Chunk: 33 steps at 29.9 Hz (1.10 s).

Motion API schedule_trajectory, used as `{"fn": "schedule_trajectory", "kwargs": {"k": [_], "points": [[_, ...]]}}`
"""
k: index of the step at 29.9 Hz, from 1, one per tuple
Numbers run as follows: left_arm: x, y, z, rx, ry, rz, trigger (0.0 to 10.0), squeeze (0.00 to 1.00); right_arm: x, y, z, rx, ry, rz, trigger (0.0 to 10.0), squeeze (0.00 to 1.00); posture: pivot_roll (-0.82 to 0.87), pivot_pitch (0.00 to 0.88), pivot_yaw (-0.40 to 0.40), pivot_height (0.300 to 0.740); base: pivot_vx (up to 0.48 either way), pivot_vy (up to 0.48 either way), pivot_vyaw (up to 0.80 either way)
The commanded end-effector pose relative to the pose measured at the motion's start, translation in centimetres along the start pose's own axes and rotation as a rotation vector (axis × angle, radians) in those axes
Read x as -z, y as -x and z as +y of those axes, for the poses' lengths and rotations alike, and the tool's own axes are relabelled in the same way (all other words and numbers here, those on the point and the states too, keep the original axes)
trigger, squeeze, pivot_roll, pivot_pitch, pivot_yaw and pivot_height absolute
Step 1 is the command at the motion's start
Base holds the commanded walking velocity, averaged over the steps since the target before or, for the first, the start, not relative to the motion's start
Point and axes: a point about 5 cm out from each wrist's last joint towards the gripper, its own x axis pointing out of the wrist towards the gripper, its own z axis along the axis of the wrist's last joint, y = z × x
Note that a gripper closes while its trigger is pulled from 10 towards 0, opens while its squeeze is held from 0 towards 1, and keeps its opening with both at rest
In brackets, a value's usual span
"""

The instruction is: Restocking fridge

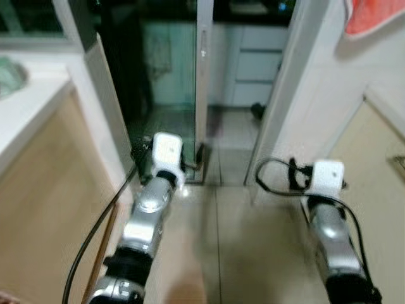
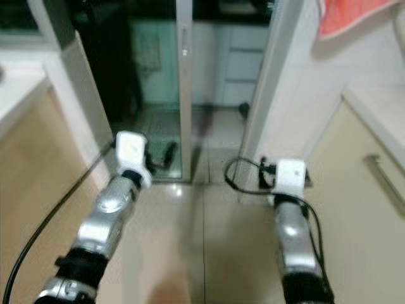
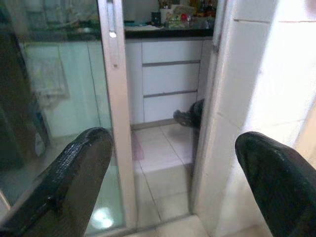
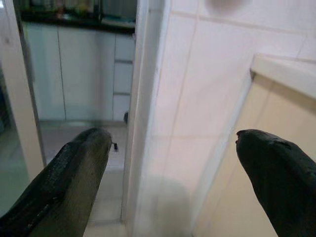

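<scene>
Both silver arms reach forward over a tiled floor (image 1: 234, 240), the left arm (image 1: 152, 202) and the right arm (image 1: 332, 228). In the left wrist view my left gripper (image 3: 173, 143) stands open with nothing between its fingers, facing a sliding glass door's frame (image 3: 116, 113). My right gripper (image 4: 173, 138) is open too and holds nothing; it faces a white tiled wall corner (image 4: 148, 113). Beyond the doorway stand white drawers (image 3: 170, 79) under a dark counter cluttered with several items.
A white counter (image 1: 25, 107) over a beige cabinet runs along my left. Another beige cabinet (image 1: 373, 164) with a handle is at my right, and a red cloth (image 1: 373, 16) hangs above it. A dark object (image 1: 257, 111) lies on the floor past the doorway.
</scene>
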Motion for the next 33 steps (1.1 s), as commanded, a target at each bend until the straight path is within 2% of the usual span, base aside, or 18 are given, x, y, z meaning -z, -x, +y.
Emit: {"fn": "schedule_trajectory", "kwargs": {"k": [1, 5, 12, 13, 16, 20, 26, 27, 28, 32, 33], "points": [[0.4, 0.1, 0.9, -0.040, -0.022, 0.032, 10.0, 0.00, -0.4, -0.2, 1.1, -0.029, 0.005, -0.015, 10.0, 0.00, -0.12, 0.000, -0.003, 0.714, 0.000, 0.000, 0.00], [0.4, 0.2, 1.1, -0.054, 0.003, 0.032, 10.0, 0.00, -0.3, -0.2, 1.2, -0.033, 0.000, -0.011, 10.0, 0.00, -0.11, 0.000, -0.002, 0.714, 0.000, 0.000, 0.00], [0.3, 0.1, 1.8, -0.102, -0.016, 0.050, 10.0, 0.00, -0.1, -0.2, 1.4, -0.045, 0.003, -0.001, 10.0, 0.00, -0.11, 0.000, -0.002, 0.714, 0.389, 0.000, 0.00], [0.3, 0.0, 1.8, -0.106, -0.017, 0.052, 10.0, 0.00, 0.0, -0.3, 1.4, -0.046, 0.007, 0.008, 10.0, 0.12, -0.11, 0.000, -0.002, 0.714, 0.439, 0.000, 0.50], [0.1, 0.0, 1.5, -0.088, -0.009, 0.042, 10.0, 0.00, 0.0, -0.3, 1.4, -0.034, 0.004, 0.009, 10.0, 0.11, -0.11, 0.000, -0.001, 0.722, 0.445, 0.000, 0.49], [-0.3, 0.0, 1.0, -0.052, -0.033, 0.014, 10.0, 0.00, 0.0, -0.3, 1.2, -0.019, 0.004, 0.010, 10.0, 0.05, -0.12, 0.000, -0.001, 0.731, 0.077, 0.000, 0.00], [0.1, 0.1, 1.2, -0.094, 0.046, 0.035, 10.0, 0.00, 0.1, -0.2, 1.3, -0.026, 0.007, 0.013, 10.0, 0.02, -0.12, 0.000, 0.003, 0.731, 0.000, 0.000, 0.00], [1.0, 0.4, 1.8, -0.146, 0.144, 0.073, 10.0, 0.00, 0.1, -0.2, 1.3, -0.029, 0.009, 0.011, 10.0, 0.02, -0.12, 0.000, 0.002, 0.731, 0.000, 0.000, 0.00], [1.5, 0.6, 2.1, -0.173, 0.165, 0.097, 10.0, 0.00, 0.0, -0.2, 1.3, -0.029, 0.009, 0.011, 10.0, 0.01, -0.12, 0.000, 0.002, 0.731, 0.000, 0.000, 0.00], [2.3, 1.2, 2.9, -0.214, 0.161, 0.125, 10.0, 0.00, 0.1, -0.1, 1.3, -0.027, 0.016, 0.015, 10.0, 0.00, -0.13, 0.000, 0.001, 0.731, 0.000, 0.000, 0.00], [2.5, 1.6, 3.3, -0.224, 0.132, 0.128, 10.0, 0.00, 0.2, 0.2, 1.5, -0.037, 0.021, 0.020, 10.0, 0.00, -0.12, 0.000, -0.004, 0.731, 0.000, 0.000, 0.00]]}}
